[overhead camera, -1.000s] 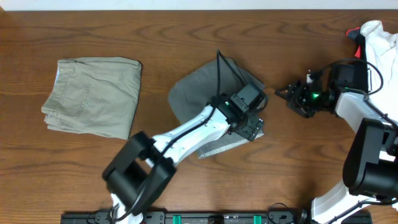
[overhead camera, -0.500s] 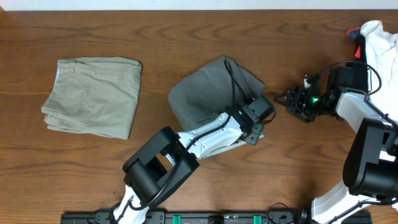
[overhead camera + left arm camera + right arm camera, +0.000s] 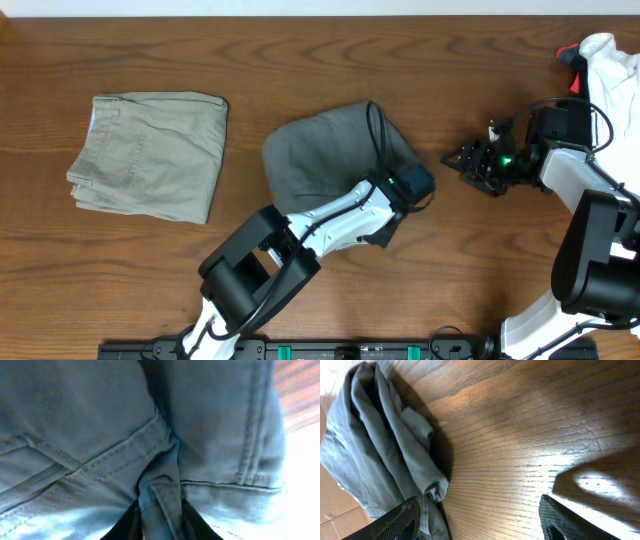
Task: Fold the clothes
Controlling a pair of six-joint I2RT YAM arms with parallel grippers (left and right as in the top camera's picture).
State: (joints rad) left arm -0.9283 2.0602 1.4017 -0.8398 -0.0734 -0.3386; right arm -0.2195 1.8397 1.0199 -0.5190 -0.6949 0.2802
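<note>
Low on grey shorts (image 3: pixel 322 150), left tool (image 3: pixel 160 521)

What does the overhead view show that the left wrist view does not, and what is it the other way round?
Only the overhead view shows the folded beige shorts, the white garments at the far right edge, and the right gripper, open and apart from the cloth. Only the left wrist view shows the seams close up and a ridge of fabric pinched in the left gripper. Both show the grey shorts.
</note>
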